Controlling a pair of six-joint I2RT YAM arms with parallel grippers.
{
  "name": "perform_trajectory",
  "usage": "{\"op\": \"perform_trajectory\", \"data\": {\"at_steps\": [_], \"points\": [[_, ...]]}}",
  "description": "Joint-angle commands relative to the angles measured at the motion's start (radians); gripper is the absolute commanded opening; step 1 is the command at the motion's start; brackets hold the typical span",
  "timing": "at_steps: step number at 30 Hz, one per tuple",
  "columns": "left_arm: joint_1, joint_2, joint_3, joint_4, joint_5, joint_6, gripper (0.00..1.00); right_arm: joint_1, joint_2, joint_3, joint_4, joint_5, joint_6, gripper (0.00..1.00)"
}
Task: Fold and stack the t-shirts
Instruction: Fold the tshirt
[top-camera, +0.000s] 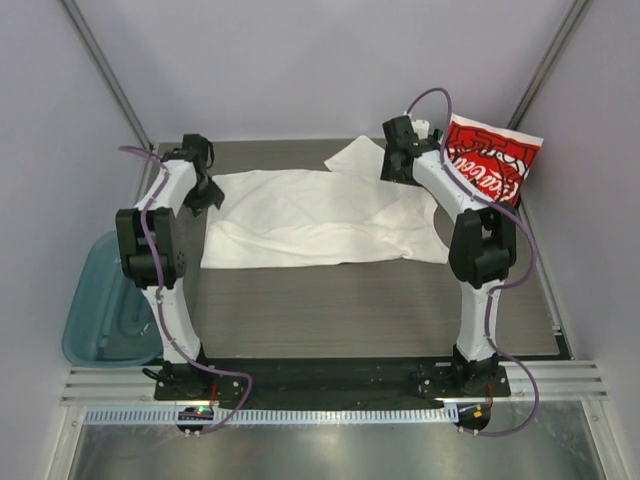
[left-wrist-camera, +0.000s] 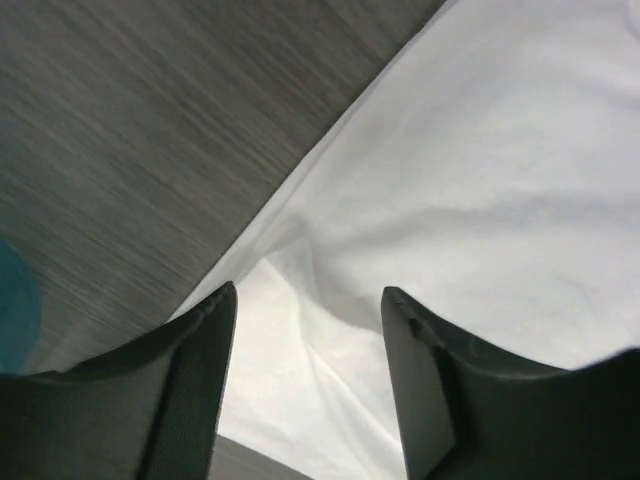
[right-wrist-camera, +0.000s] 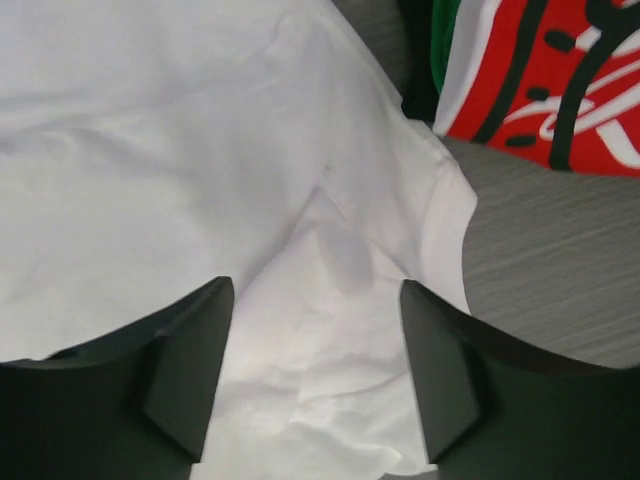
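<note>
A white t-shirt (top-camera: 320, 215) lies in a broad, creased band across the middle of the dark table (top-camera: 380, 310), one sleeve pointing to the back. My left gripper (top-camera: 205, 190) stands open over its left edge, with cloth (left-wrist-camera: 480, 180) lying loose below the fingers (left-wrist-camera: 200, 380). Over the shirt's right back corner, my right gripper (top-camera: 400, 160) is open too, and rumpled white cloth (right-wrist-camera: 150, 150) shows between its fingers (right-wrist-camera: 440, 370) without being pinched. The folded red shirt with white script (top-camera: 490, 165) sits at the back right, close beside the right gripper (right-wrist-camera: 315, 290).
A teal plastic bin (top-camera: 100, 300) stands on the table's left side, beside the left arm's base. Grey walls close in the back and sides. Bare table (left-wrist-camera: 130, 130) shows to the left of the left gripper (left-wrist-camera: 310, 295), and the red shirt (right-wrist-camera: 560, 80) overlaps something green.
</note>
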Motion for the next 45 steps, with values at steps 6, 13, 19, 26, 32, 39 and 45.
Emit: {"op": "perform_trajectory", "data": {"at_steps": [6,13,19,26,32,39,45], "points": [[0.037,-0.213,-0.050,-0.104,0.097,-0.035,0.85,-0.046,-0.205,0.030,-0.104,-0.053,0.010,0.80],[0.037,-0.558,-0.562,0.131,0.150,-0.102,0.84,-0.125,-0.612,-0.642,0.144,-0.325,0.107,0.71],[0.036,-0.643,-0.753,0.224,0.147,-0.120,0.84,-0.274,-0.689,-0.909,0.240,-0.522,0.115,0.71],[0.034,-0.595,-0.811,0.307,0.114,-0.155,0.82,-0.348,-0.618,-0.966,0.307,-0.580,0.101,0.71],[0.035,-0.537,-0.805,0.378,0.077,-0.187,0.81,-0.379,-0.548,-0.950,0.338,-0.580,0.083,0.70],[0.034,-0.411,-0.770,0.401,0.066,-0.209,0.61,-0.397,-0.500,-0.954,0.350,-0.534,0.093,0.62],[0.034,-0.386,-0.740,0.409,0.061,-0.210,0.28,-0.399,-0.464,-0.931,0.367,-0.511,0.107,0.50]]}}
